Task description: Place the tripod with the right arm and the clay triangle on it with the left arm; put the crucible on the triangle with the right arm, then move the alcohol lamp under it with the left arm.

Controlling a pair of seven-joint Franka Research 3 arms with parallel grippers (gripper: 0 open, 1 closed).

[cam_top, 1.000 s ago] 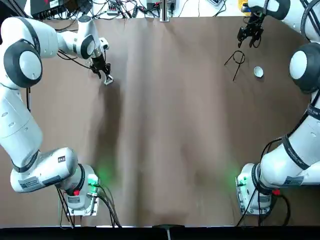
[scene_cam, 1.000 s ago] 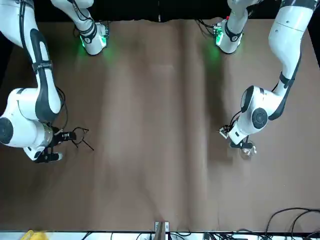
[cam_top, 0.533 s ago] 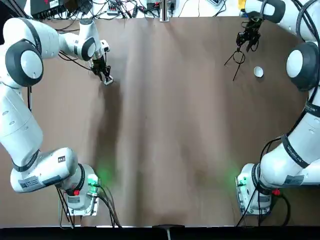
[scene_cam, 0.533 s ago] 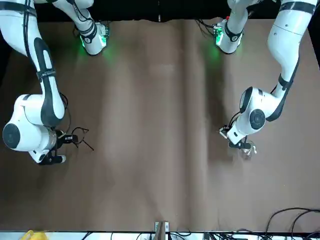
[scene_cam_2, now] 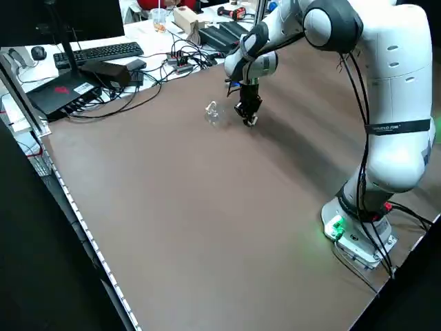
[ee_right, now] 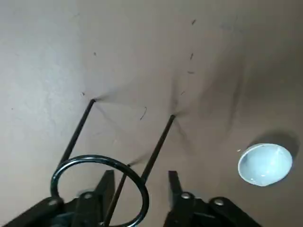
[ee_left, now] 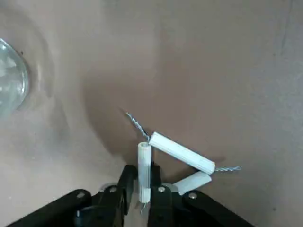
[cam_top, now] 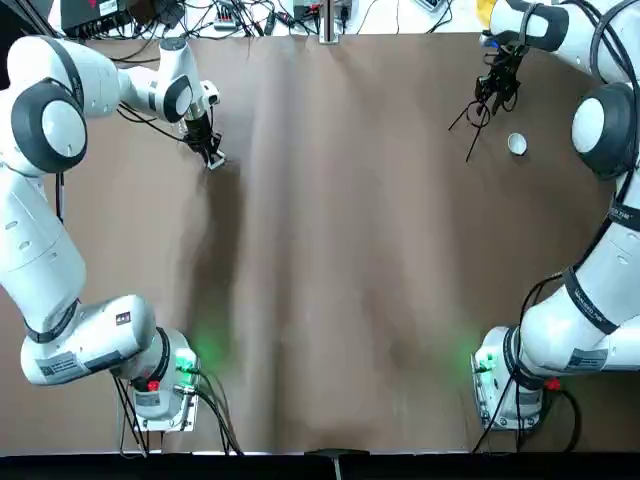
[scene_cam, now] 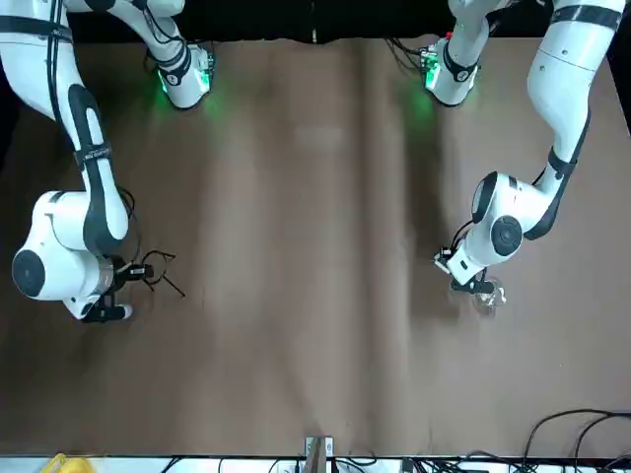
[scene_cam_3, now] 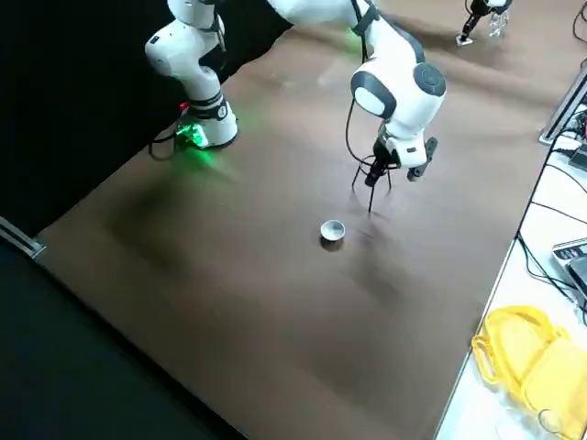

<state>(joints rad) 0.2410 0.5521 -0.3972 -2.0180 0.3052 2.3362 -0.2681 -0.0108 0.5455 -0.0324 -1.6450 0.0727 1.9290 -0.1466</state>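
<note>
The tripod (cam_top: 474,116) is a black wire ring with long legs at the far right of the table, with the white crucible (cam_top: 516,144) just beside it. My right gripper (ee_right: 139,182) is open over the tripod (ee_right: 101,185), its fingers either side of the ring's rim and one leg. The crucible (ee_right: 264,163) stands clear of it. At the far left, my left gripper (ee_left: 143,177) is shut on one white rod of the clay triangle (ee_left: 182,152). The clear alcohol lamp (scene_cam_2: 212,112) sits close by, apart from the left gripper (scene_cam_2: 248,118).
Brown table mat (cam_top: 340,250) spreads between the two arms. Cables and electronics (scene_cam_2: 83,69) line the far table edge. A yellow object (scene_cam_3: 523,353) lies off the mat on the right side.
My right gripper has moved from beyond the tripod to over its ring. The left gripper has barely shifted and has closed on the triangle.
</note>
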